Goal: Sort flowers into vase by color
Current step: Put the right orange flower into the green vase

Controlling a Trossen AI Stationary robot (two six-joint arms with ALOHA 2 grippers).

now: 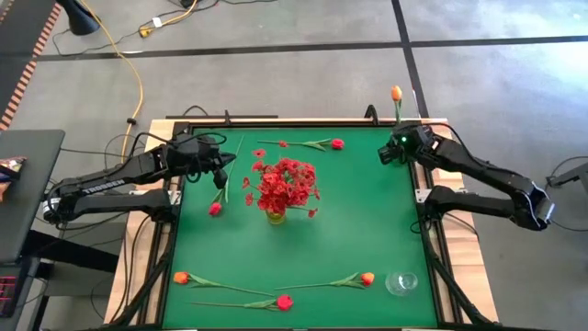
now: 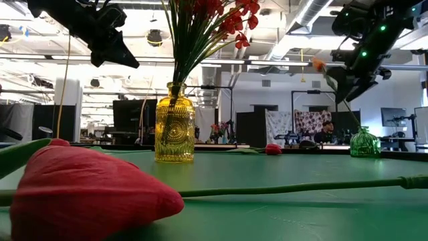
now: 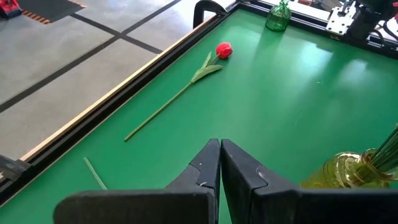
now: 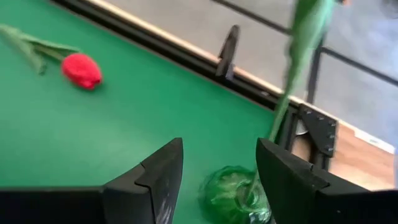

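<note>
Several flowers are spread over the green table (image 1: 367, 230). One orange tulip (image 1: 396, 93) stands with its stem down in the small green vase (image 4: 233, 194) at the far right corner, its bud leaning out past the table's edge. The right gripper (image 4: 217, 174) hangs just above that vase, jaws partly open and holding nothing, the stem rising close beside one finger.

At the middle of the table a yellow vase (image 2: 174, 124) holds a bushy bunch of red sprigs (image 1: 287, 184). A red-pink tulip (image 3: 223, 50) lies flat near the far edge, between the two vases. Another red-pink bud (image 1: 215, 209) lies left of the yellow vase, under the left arm. Along the near edge lie two orange tulips (image 1: 367, 279), one toward each side, and a red bud (image 1: 284, 302) between them, with a clear glass vase (image 1: 401, 282) at the right.

The left gripper (image 3: 220, 163) hovers over the table's far left part, jaws pressed together, empty.
</note>
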